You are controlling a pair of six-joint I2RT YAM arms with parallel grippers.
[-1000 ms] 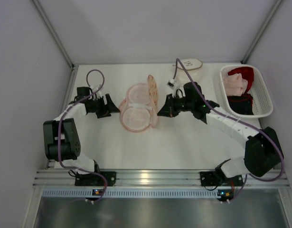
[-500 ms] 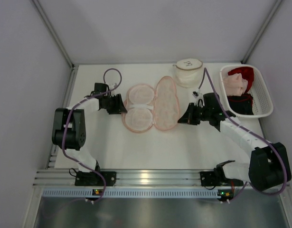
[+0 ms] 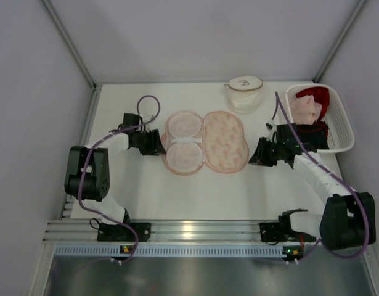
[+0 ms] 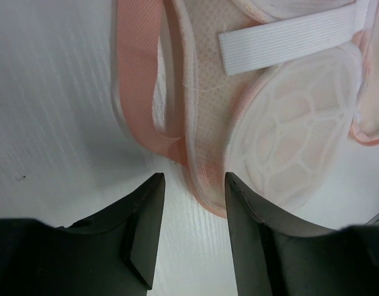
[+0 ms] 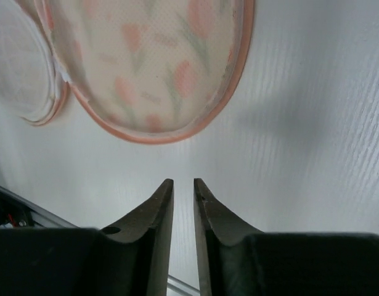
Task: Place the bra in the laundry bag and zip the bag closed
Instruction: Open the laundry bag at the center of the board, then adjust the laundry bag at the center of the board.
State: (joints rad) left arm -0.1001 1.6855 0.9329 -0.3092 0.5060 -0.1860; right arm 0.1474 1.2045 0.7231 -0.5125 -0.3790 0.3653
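The bra [image 3: 304,110], seemingly the pink piece, lies in the white basket [image 3: 344,120] far right, among red and black garments [image 3: 315,95]. The clamshell laundry bag [image 3: 182,143] lies open on the bench [image 3: 140,185], tulip lid [image 3: 226,140] flat. The right pincer [image 3: 254,154], barely parted and empty, is nearest: lift the pink piece alone. The left pincer [image 3: 157,143], half open, grasping nothing, could pin the bag's rim. A round pouch [image 3: 243,92] stands behind

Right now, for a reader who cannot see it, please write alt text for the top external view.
A pink laundry bag lies opened flat on a white table, the left gripper at its left rim, the right gripper apart from its right edge. A white basket of clothes stands at the far right, a round pouch beside it.
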